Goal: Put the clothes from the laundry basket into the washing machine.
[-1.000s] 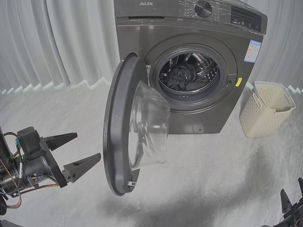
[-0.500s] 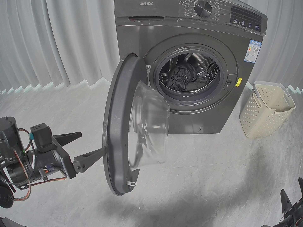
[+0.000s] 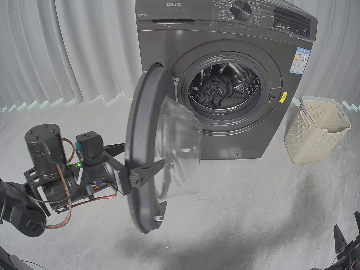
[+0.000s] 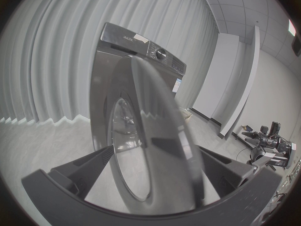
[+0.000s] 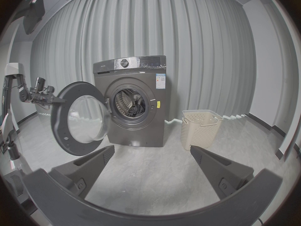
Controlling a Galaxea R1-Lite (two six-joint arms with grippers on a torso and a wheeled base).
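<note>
The grey washing machine point(image 3: 225, 34) stands with its round door point(image 3: 144, 150) swung open to the left. Dark clothes point(image 3: 219, 90) lie inside the drum. The beige laundry basket point(image 3: 317, 130) sits on the floor to the machine's right, and no clothes show in it. My left gripper point(image 3: 135, 160) is open and straddles the door's outer rim, one finger point(image 3: 148, 170) in front and one behind. In the left wrist view the door point(image 4: 150, 126) rim runs between the left gripper's point(image 4: 153, 173) fingers. My right gripper point(image 3: 347, 225) is open low at the right, holding nothing.
Pale curtains point(image 3: 75, 38) hang behind the machine. Grey floor point(image 3: 243, 207) lies open in front of the machine and basket. The right wrist view takes in the washing machine point(image 5: 134, 101), door point(image 5: 80, 116), basket point(image 5: 200, 127) and my left gripper point(image 5: 53, 99) at the door's edge.
My left arm has moved right and slightly down from the floor side to the door. Its open fingers now straddle the door's rim. The right arm has kept still.
</note>
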